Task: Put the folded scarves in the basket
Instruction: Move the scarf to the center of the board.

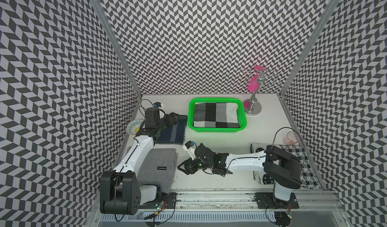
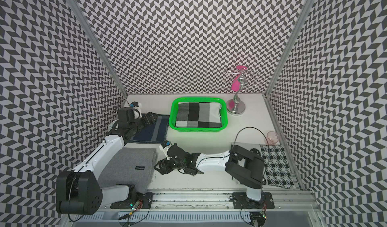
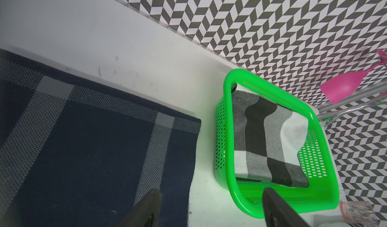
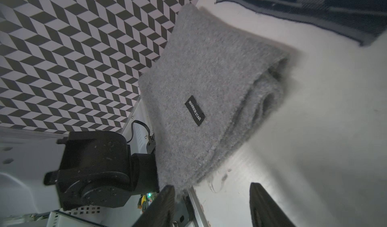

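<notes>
**Status.** The placement step is judged complete. The checked scarf, folded, lies flat inside the basket and covers most of its floor. In both top views no edge hangs over the rim. In the left wrist view the white corner appears to bulge up slightly against the basket wall.

**Left end effector**. The jaws stand apart with nothing between them. It sits just beside the basket, above a navy scarf that lies on the counter next to the basket.

**Right end effector**. The jaws stand apart and are empty. It is well apart from the basket, near a grey scarf.

**Remaining.** Nothing grips the checked scarf, but handling of the grey scarf appears outstanding. Whether the navy and grey scarves also belong in the basket cannot be determined.
</notes>
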